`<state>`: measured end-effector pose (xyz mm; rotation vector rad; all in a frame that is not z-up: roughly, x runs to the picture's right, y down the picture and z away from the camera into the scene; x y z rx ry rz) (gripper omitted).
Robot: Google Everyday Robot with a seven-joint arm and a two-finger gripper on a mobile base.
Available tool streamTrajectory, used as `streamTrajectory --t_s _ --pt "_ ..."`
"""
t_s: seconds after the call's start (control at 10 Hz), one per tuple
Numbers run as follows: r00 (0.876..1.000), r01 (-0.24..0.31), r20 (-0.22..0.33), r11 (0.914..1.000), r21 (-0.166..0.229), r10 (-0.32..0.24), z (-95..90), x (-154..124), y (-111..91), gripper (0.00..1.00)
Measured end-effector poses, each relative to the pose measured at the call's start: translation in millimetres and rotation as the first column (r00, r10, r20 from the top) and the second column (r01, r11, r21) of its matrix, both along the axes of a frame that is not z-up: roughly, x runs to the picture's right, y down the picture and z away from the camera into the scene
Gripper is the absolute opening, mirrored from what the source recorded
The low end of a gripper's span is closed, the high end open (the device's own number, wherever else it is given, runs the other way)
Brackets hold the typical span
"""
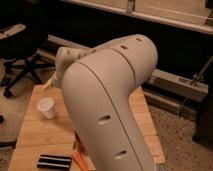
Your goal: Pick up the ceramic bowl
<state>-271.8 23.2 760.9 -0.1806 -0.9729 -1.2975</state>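
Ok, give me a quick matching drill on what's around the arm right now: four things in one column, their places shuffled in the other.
1. white cup
2. black striped block
3. orange tool
4. office chair

A. on the floor beyond the table's far-left corner
B. table's near edge, against the arm
C. upright on the table, left of the arm
D. table's near edge, farthest left

Pairs: 1-C, 2-D, 3-B, 4-A.

No ceramic bowl shows; the gripper does, past the arm's left side.
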Motion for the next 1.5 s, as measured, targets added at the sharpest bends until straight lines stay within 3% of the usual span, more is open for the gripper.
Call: streamTrajectory --t_s 1.2,1.5 --pt "1.0 0.0 0.0 1.0 0.0 0.0 0.0 0.0 0.0 0.8" --pt "1.0 0.024 0.009 0.9997 0.004 -0.024 -3.2 9.5 12.5 0.8"
